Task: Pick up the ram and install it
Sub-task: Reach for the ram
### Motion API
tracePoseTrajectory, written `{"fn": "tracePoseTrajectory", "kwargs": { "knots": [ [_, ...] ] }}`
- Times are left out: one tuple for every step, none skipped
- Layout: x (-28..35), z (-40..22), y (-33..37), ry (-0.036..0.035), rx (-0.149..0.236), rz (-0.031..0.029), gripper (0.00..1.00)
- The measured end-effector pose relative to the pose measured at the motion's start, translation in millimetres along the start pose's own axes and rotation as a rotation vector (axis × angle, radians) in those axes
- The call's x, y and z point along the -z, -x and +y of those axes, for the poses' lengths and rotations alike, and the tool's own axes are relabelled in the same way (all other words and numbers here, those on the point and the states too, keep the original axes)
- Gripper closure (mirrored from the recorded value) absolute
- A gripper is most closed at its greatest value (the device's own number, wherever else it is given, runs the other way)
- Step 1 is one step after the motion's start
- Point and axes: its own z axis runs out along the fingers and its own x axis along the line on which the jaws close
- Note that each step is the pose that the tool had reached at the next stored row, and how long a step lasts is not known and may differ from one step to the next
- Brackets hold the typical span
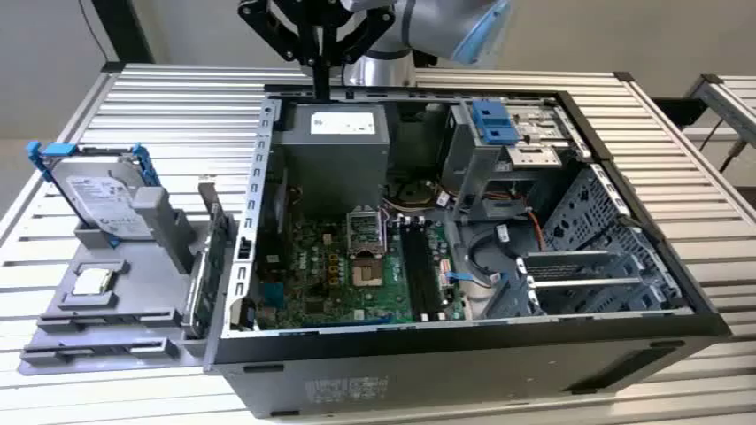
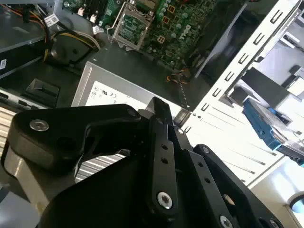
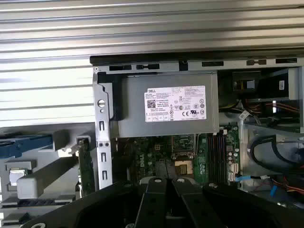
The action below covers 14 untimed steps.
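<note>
Ram position unsettled from my console: the dark memory slots (image 1: 416, 261) beside the processor socket (image 1: 366, 232) on the green motherboard (image 1: 325, 266) are too small for me to tell whether a stick stands in them. My arm's gripper (image 1: 321, 87) hangs over the far edge of the open computer case (image 1: 473, 350), just above the grey power supply (image 1: 335, 146). Its long black fingers (image 2: 161, 142) are drawn together, with a bare slit between the tips in the first wrist view. On the slatted metal table (image 1: 177, 97), at the exterior view's left of the case, lies a grey parts tray (image 1: 154, 297). It carries a silver hard drive in a blue frame (image 1: 101, 195), standing tilted, and a small square chip (image 1: 92, 282) lying flat nearer the camera. A green card with a metal bracket (image 1: 212, 257) stands on edge just beside the case wall. Blue drive latches (image 1: 494, 122) sit on the bays at the case's far side, toward the exterior view's right.
</note>
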Motion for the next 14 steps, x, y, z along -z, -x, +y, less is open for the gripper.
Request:
{"fn": "tracePoseTrajectory", "kwargs": {
  "knots": [
    [0.9, 0.0, 0.0, 0.0, 0.0, 0.0, 1.0],
    [1.7, 0.1, 0.0, 0.0, 0.0, 0.0, 1.0],
    [2.6, 0.1, 0.0, 0.0, 0.0, 0.0, 1.0],
    [3.5, 0.2, 0.1, -0.0001, 0.0, 0.0001, 1.0],
    [4.3, 0.2, 0.1, 0.0, 0.0, 0.0, 1.0],
    [5.1, 0.2, 0.1, 0.0, 0.0, 0.0, 1.0],
    [6.0, 0.3, 0.1, 0.0, 0.0, 0.0, 1.0],
    [6.8, 0.3, 0.1, 0.0001, 0.0, -0.0001, 1.0],
    [7.6, 0.4, 0.1, 0.0001, 0.0, 0.0, 1.0],
    [8.5, 0.4, 0.2, 0.0, 0.0, 0.0, 1.0],
    [9.4, 0.4, 0.2, 0.0, 0.0, 0.0, 1.0],
    [10.2, 0.5, 0.2, 0.0, 0.0, 0.0, 1.0],
    [11.1, 0.5, 0.2, -0.0001, 0.0, 0.0, 1.0],
    [11.9, 0.6, 0.2, -0.0001, 0.0, 0.0, 1.0]
  ]
}}
